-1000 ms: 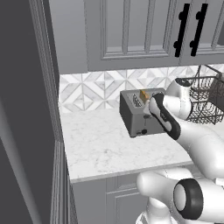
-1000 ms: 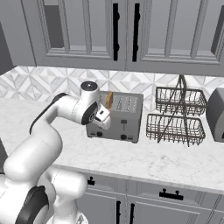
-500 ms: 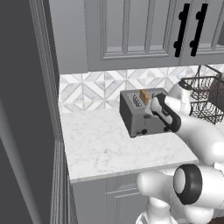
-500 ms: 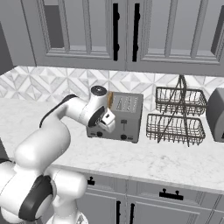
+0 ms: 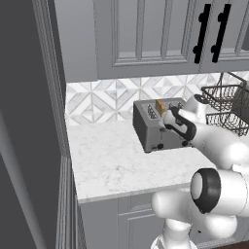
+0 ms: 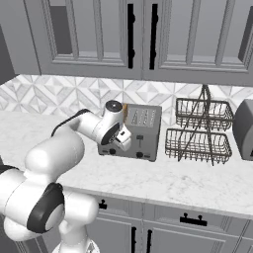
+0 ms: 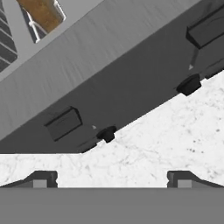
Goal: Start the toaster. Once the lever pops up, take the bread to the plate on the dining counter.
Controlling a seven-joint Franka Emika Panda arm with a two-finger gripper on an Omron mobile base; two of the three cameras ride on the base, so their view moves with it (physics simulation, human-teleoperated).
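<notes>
Your gripper (image 7: 112, 179) at the bottom of the hand view is wide open and empty; just beyond, left of centre, is the lever (image 7: 63, 123) on the toaster (image 7: 131, 74) — press it down squarely; the bread (image 7: 41, 12) sits upper left, in its slot.

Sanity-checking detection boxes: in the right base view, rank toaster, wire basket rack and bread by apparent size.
1. Wire basket rack
2. Toaster, close to the rack in size and partly hidden by the arm, so this order is unsure
3. Bread, clearly smallest
</notes>
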